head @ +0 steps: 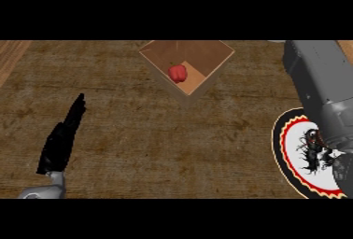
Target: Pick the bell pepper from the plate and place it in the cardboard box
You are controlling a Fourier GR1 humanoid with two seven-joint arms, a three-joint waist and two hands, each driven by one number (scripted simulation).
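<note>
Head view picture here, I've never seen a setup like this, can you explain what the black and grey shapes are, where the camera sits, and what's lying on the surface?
The camera sits at a humanoid robot's head, looking steeply down at a brown counter. The grey shapes are its forearms, each ending in a black hand. The left hand shows at the lower left, fingers straight and holding nothing. The right hand is at the lower right, mostly hidden under its forearm, above a round plate with a red, yellow and black rim, so I cannot tell how it is set. An open cardboard box stands at the top centre, and a red bell pepper lies inside it. Neither hand visibly holds anything.
</note>
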